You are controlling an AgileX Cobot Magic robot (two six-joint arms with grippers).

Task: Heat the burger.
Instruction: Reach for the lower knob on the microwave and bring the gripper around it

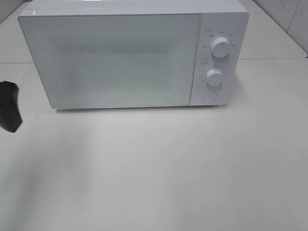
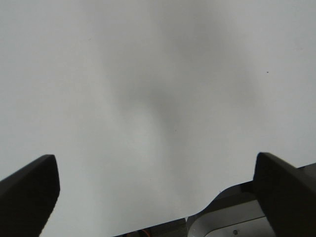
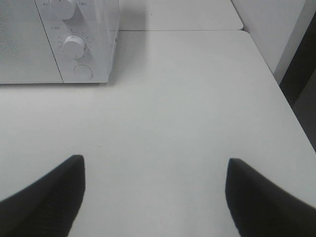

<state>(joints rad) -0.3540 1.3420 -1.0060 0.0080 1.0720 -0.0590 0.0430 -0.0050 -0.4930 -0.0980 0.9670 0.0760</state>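
White table (image 1: 168, 168) bears shut microwave (image 1: 115, 57); left pincer (image 2: 155, 160), right pincer (image 3: 155, 162) agape

A lab bench dressed up as a kitchen corner.
We see a white microwave (image 1: 130, 53) with round dials (image 1: 220, 48) standing alone on a plain white table (image 1: 168, 168). A second white table (image 3: 182, 15) butts up behind it. The pale wall (image 1: 294, 21) may be tiled, though our view of it is soft. It reads as a test setup, not a home.

1 microwave (image 1: 120, 57), 2 knobs (image 1: 221, 48), 1 button (image 1: 208, 96), 2 tools: left tool (image 2: 155, 163), right tool (image 3: 155, 165).
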